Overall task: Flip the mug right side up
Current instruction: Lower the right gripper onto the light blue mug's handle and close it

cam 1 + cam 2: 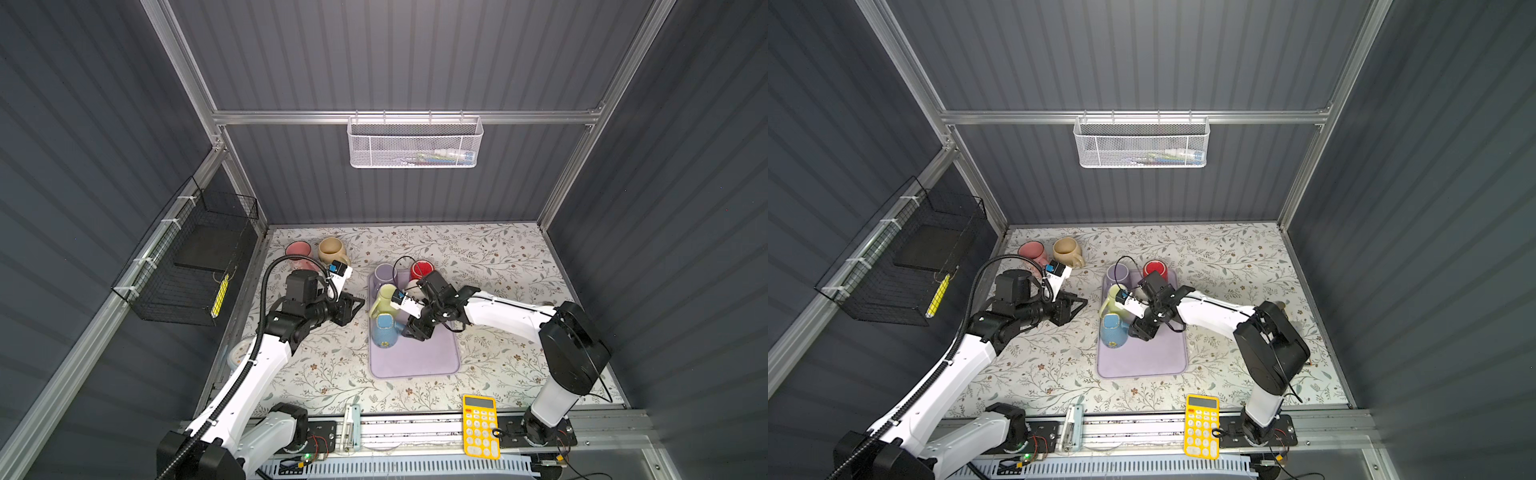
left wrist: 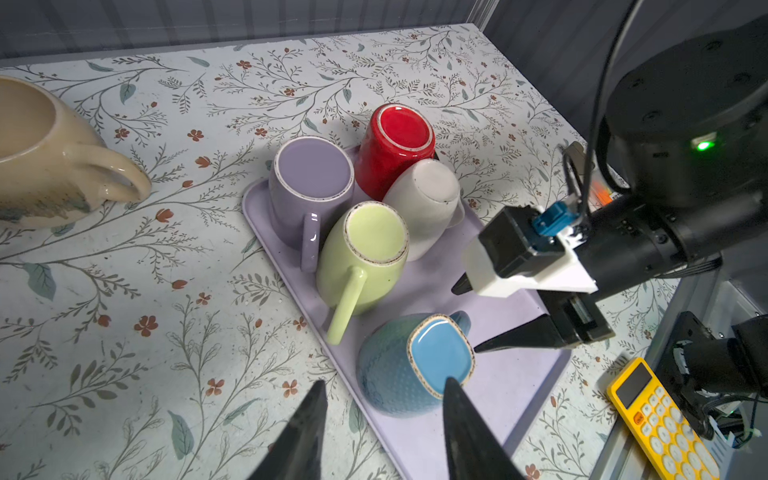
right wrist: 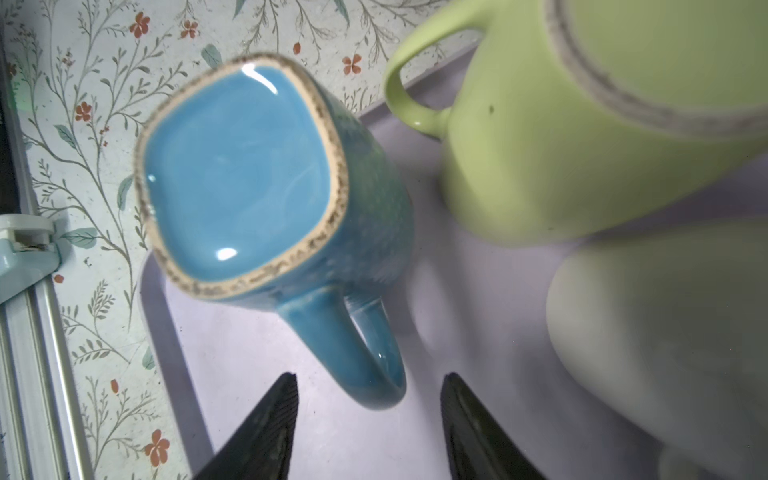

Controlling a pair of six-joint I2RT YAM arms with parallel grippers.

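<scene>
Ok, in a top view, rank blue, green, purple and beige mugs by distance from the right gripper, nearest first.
1. Blue mug, beside the right gripper, on the tray.
2. Green mug, just behind it.
3. Purple mug, tray's far corner.
4. Beige mug, off-tray, far left.

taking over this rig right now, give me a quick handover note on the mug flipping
Left gripper: open, empty, beside the tray's left edge.
Right gripper: open, low over the tray, fingers either side of the blue mug's handle, not closed on it.
Things: blue mug upside down at the tray's left edge; green mug, purple mug, red mug and white mug upside down farther back on it. Beige mug stands right side up off the tray, pink mug beside it.
Done: approach only.
Left: close on the handle, lift, turn the blue mug right side up, set it down.
</scene>
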